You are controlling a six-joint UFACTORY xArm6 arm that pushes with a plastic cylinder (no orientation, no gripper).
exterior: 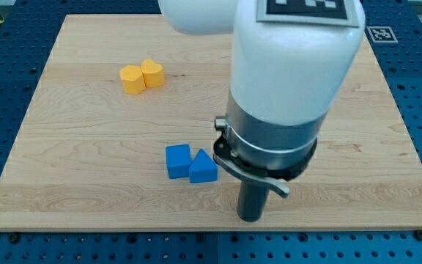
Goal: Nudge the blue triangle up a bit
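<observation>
One approach step remained: my tip (250, 218), bare and holding nothing, stood right of the blue triangle (203, 168), needing to get beneath it

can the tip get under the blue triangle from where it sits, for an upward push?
Probably yes. My tip sits right of and below the blue triangle block, bare wooden board between. The blue cube touches the triangle's left, not blocking.
</observation>
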